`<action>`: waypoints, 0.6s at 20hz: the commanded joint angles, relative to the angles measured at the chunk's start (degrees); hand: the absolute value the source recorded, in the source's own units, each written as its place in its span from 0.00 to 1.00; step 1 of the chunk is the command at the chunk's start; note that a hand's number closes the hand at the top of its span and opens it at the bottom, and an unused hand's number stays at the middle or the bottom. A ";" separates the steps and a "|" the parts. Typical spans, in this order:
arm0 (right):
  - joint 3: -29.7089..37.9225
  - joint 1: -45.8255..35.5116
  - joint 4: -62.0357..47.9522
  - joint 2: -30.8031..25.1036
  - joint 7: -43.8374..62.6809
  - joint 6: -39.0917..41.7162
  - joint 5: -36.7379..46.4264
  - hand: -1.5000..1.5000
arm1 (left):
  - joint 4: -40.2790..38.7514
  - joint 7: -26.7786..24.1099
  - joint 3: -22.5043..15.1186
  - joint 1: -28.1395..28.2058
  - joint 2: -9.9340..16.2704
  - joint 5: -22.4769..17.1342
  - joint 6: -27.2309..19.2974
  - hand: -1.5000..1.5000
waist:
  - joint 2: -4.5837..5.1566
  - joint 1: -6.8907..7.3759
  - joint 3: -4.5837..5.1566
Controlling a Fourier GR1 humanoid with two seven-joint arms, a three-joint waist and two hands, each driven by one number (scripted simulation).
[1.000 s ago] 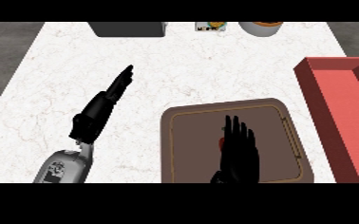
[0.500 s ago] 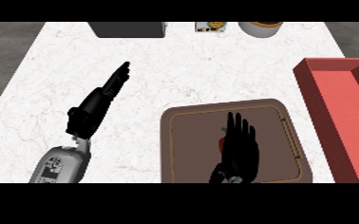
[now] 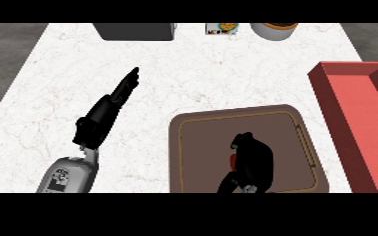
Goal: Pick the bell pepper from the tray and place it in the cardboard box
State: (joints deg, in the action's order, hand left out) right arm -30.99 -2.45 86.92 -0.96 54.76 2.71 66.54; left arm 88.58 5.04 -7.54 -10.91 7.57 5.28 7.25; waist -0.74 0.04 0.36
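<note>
On the brown tray (image 3: 193, 145) at five o'clock, I see my right hand (image 3: 252, 159) with its fingers curled over the bell pepper (image 3: 232, 158); only a red sliver with a green speck shows at the hand's nine o'clock edge. My left hand (image 3: 103, 115) lies at eight o'clock on the white counter (image 3: 221, 70), fingers straight, pointing to one o'clock. I see the red cardboard box (image 3: 353, 115) at three o'clock, just beside the tray.
</note>
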 commanded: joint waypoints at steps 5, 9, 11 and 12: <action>-11.89 -0.73 3.56 -16.45 -29.09 6.51 -3.96 1.00 | -0.38 -1.03 -1.06 -0.62 -0.59 0.10 0.94 0.50 | 0.69 4.38 -0.60; -17.62 -3.02 8.64 -21.49 -40.36 7.64 -4.67 1.00 | -0.55 -0.96 -2.08 -1.07 -1.08 0.00 1.66 0.50 | 0.44 7.33 -0.80; -19.70 -3.71 11.15 -25.12 -46.46 7.29 -5.04 1.00 | -0.76 -0.73 -2.21 -1.33 -1.12 -0.12 1.93 0.50 | 0.37 7.32 -0.96; -21.53 -3.77 12.82 -26.54 -49.92 6.71 -5.21 1.00 | -0.96 -0.76 -2.32 -1.23 -1.28 -0.10 1.89 0.50 | 0.23 7.20 -0.99</action>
State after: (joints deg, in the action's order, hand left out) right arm -46.73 -5.42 96.61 -22.00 16.10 9.44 61.68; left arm 87.95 4.24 -9.35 -11.89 6.58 5.28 8.73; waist -0.63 6.21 -0.16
